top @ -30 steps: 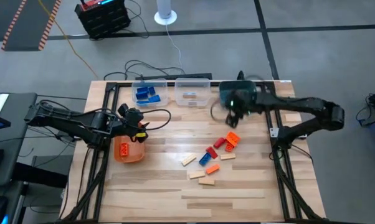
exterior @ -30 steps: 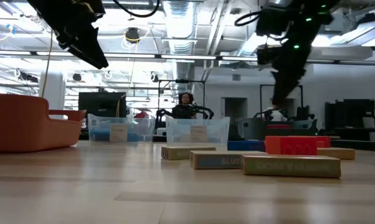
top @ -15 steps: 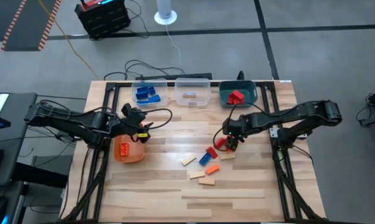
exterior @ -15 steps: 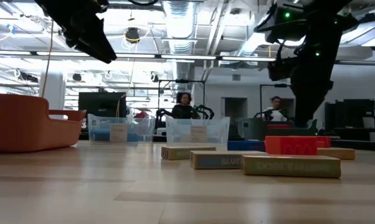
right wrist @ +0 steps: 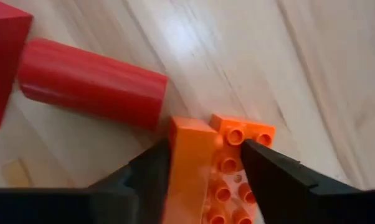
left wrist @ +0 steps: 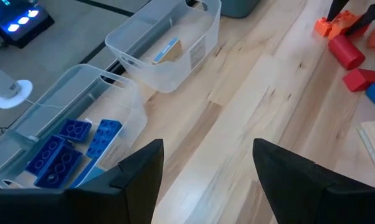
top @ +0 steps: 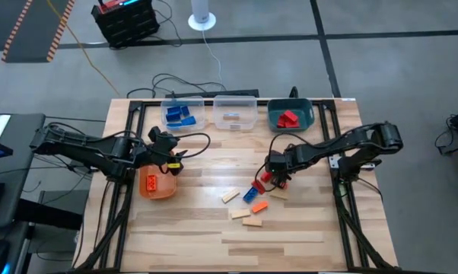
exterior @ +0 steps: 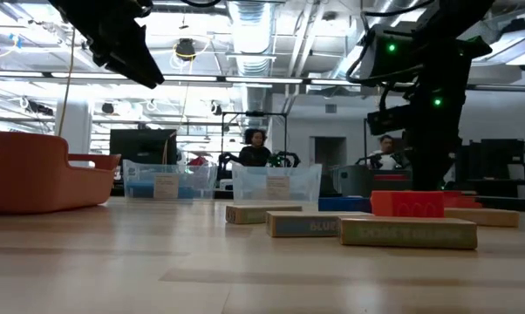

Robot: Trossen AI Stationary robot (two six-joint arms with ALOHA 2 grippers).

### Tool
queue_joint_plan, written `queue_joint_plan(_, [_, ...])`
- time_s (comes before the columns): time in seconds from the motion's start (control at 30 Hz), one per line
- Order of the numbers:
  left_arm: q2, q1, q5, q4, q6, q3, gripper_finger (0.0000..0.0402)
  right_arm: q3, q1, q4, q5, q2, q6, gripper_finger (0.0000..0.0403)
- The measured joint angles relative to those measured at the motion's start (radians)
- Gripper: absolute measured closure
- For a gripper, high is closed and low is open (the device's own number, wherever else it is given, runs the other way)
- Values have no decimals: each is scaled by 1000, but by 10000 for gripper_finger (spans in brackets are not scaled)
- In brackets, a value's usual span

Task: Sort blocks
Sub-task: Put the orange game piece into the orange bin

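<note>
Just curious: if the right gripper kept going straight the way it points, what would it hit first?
The right gripper is already straddling an orange brick; going on, it would likely press into that, then the table.

Low view: blue printing on the long face of one tan wooden block, too blurred to read. Fainter printing on the tan block in front of it, likewise unreadable. White paper labels on the fronts of the two clear bins; nothing on them can be made out. No other text, number or brand legible in any view
</note>
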Motion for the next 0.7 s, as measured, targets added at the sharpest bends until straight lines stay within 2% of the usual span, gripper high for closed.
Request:
queue_joint_plan(0.2, [0,0,0,-3,0,0,162,-1,1,9,18,-26,-25,282])
queue_joint_plan(0.3, [0,0,0,-2,1,0,162,-3,-8,-5,19,-60,-47,314])
queue_joint_plan(0.57, [20,0,0,5,-17,0,162,31,-47,18,29,-191,-139,307])
queue_joint_plan(0.7, [102,-14,-1,55,-19,0,162,34,-69,151,40,-241,-216,305])
